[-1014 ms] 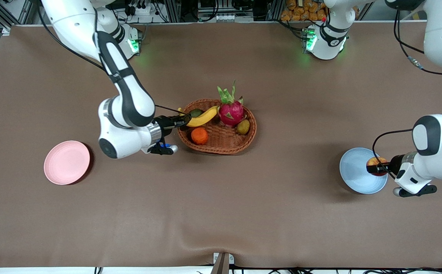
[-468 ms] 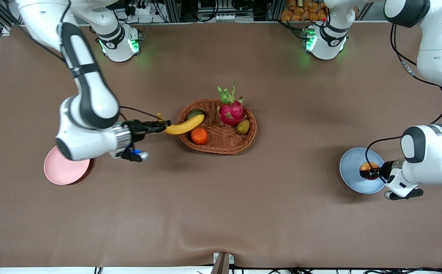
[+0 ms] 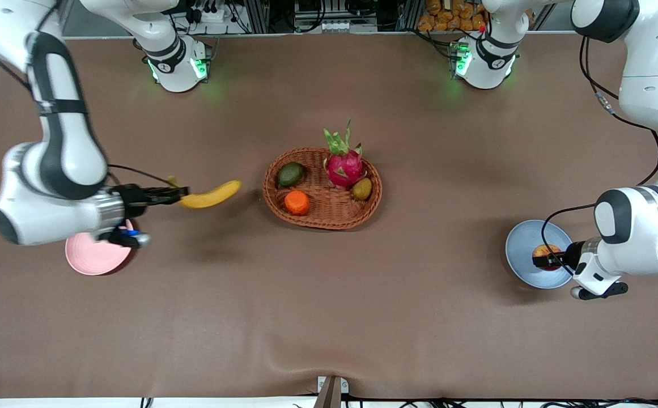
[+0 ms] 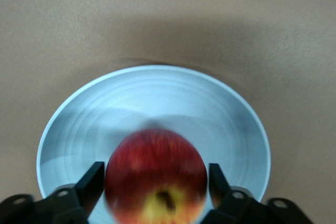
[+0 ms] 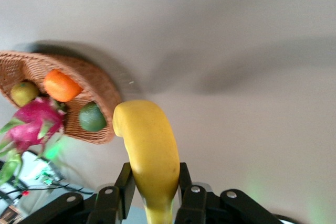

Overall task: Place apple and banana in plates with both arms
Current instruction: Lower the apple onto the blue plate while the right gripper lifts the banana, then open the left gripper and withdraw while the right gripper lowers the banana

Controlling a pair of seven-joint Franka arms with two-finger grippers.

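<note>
My right gripper [image 3: 178, 195] is shut on one end of the yellow banana [image 3: 211, 194] and holds it level in the air, over the table between the pink plate [image 3: 88, 258] and the basket. In the right wrist view the banana [image 5: 149, 145] sits between the fingers of the right gripper [image 5: 152, 182]. My left gripper [image 3: 545, 256] is opening around the red apple [image 3: 547, 249] low over the light blue plate [image 3: 518, 243]. The left wrist view shows the apple [image 4: 155, 174] between the opening fingers of the left gripper [image 4: 155, 182] above the blue plate [image 4: 157, 98].
A brown wicker basket [image 3: 329, 218] stands mid-table holding a pink dragon fruit [image 3: 344, 164], an orange fruit [image 3: 296, 202], a dark green fruit [image 3: 291, 174] and a small olive fruit [image 3: 362, 188]. The basket also shows in the right wrist view [image 5: 100, 87]. The right arm's wrist overhangs the pink plate.
My right gripper has lifted the banana out of the basket and carried it toward the pink plate. My left gripper has brought the apple in over the blue plate's middle.
</note>
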